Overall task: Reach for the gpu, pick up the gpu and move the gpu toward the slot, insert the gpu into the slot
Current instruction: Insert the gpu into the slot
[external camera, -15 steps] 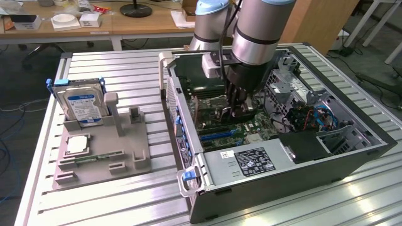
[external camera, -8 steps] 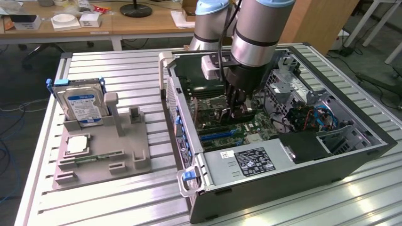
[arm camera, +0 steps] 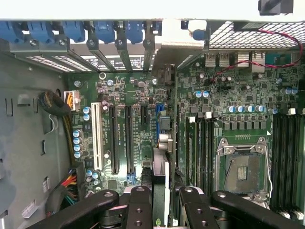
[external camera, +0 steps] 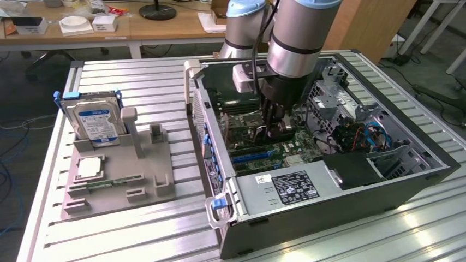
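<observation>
My gripper (external camera: 272, 129) is down inside the open computer case (external camera: 407, 180), over the green motherboard (arm camera: 143, 95). It is shut on the gpu (arm camera: 161, 171), a thin dark card standing on edge between my black fingers (arm camera: 140, 205). The card's silver bracket (arm camera: 175, 50) points at the case's rear openings. Two long black card slots (arm camera: 114, 138) lie open just beside the card. The card covers the slot directly under it, so I cannot tell whether its edge is touching or seated. In the exterior view the gpu (external camera: 272, 134) shows as a dark strip below the fingers.
The metal-framed processor socket (arm camera: 240, 167) and memory slots (arm camera: 286, 157) sit on the card's other side. A power supply (external camera: 287, 188) and drive cage with cables (external camera: 364, 136) crowd the case. On the exterior view's left, a grey fixture (external camera: 120, 174) holds a hard drive (external camera: 95, 117).
</observation>
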Controlling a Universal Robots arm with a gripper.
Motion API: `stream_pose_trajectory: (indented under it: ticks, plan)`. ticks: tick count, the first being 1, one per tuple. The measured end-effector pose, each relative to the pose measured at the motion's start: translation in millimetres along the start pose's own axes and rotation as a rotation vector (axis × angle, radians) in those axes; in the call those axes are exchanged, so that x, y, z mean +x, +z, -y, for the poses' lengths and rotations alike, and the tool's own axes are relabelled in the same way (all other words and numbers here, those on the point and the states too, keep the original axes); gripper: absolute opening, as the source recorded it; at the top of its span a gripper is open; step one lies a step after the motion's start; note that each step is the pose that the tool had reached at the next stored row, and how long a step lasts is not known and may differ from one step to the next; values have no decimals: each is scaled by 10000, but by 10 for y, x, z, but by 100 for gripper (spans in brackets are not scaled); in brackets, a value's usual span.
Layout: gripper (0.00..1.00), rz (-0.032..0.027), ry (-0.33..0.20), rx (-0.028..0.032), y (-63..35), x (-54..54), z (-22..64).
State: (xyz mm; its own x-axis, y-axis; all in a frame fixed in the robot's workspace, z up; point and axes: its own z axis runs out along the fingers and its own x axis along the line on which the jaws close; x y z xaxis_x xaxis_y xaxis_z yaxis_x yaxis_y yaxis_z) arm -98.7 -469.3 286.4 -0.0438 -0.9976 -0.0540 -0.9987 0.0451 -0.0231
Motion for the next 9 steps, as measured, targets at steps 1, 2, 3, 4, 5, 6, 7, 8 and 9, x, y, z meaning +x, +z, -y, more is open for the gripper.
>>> stream_pose_trajectory:
  ticks: [1, 2, 3, 4, 5, 6, 7, 8, 9]
  plan:
    - [27, 0, 1, 1, 2, 3, -1]
    - [27, 0, 2, 1, 3, 6, -1]
    - [27, 1, 3, 1, 5, 10, -1]
    - [27, -1, 1, 0, 7, 15, 0]
    - [27, 0, 1, 0, 9, 20, 0]
    - [27, 1, 2, 1, 14, 23, 0]
    - [27, 1, 2, 2, 21, 24, 0]
    - [27, -6, 2, 0, 27, 25, -1]
    - [27, -21, 1, -7, 34, 25, 0]
